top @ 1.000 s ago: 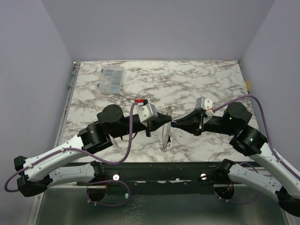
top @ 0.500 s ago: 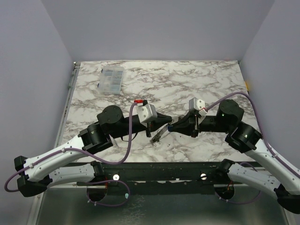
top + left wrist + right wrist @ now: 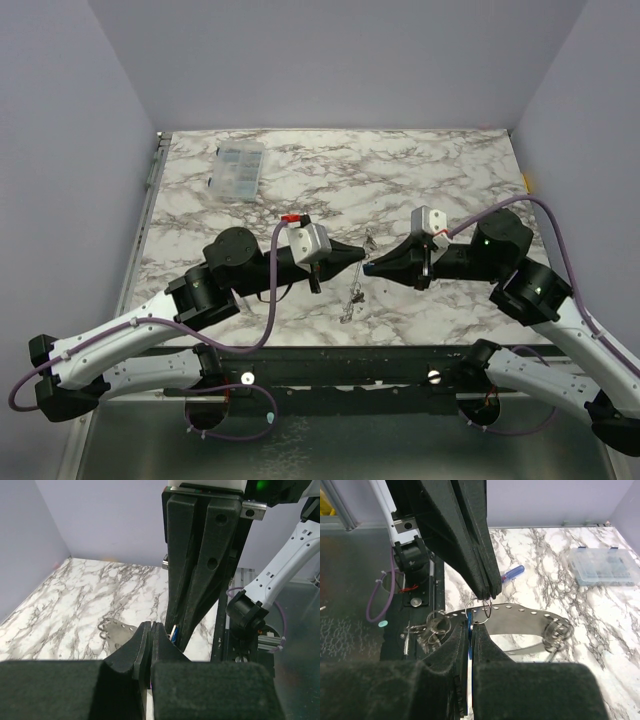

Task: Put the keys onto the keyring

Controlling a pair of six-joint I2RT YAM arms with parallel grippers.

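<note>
My left gripper (image 3: pixel 360 255) and right gripper (image 3: pixel 373 268) are almost tip to tip above the table's front middle. The left gripper (image 3: pixel 487 596) is shut on the keyring's small metal ring (image 3: pixel 489 611). Below it the pale perforated band (image 3: pixel 530 617) of the keyring (image 3: pixel 350 298) hangs down. The right gripper (image 3: pixel 471 629) is shut on a blue-headed key (image 3: pixel 469 622), whose tip sits at the ring's edge. In the left wrist view my shut left gripper (image 3: pixel 151 626) is close to the right gripper (image 3: pixel 175 630). A bunch of rings and metal pieces (image 3: pixel 427 627) hangs at the band's end.
A clear plastic box (image 3: pixel 238 168) stands at the back left of the marble table (image 3: pixel 450 170). A blue-handled tool (image 3: pixel 512 573) lies on the marble under the left arm. The black front rail (image 3: pixel 340 365) runs just below the hanging band.
The right gripper pushed left and came back right. The band swung out to the left and now hangs straight down again. Both grippers stayed shut.
</note>
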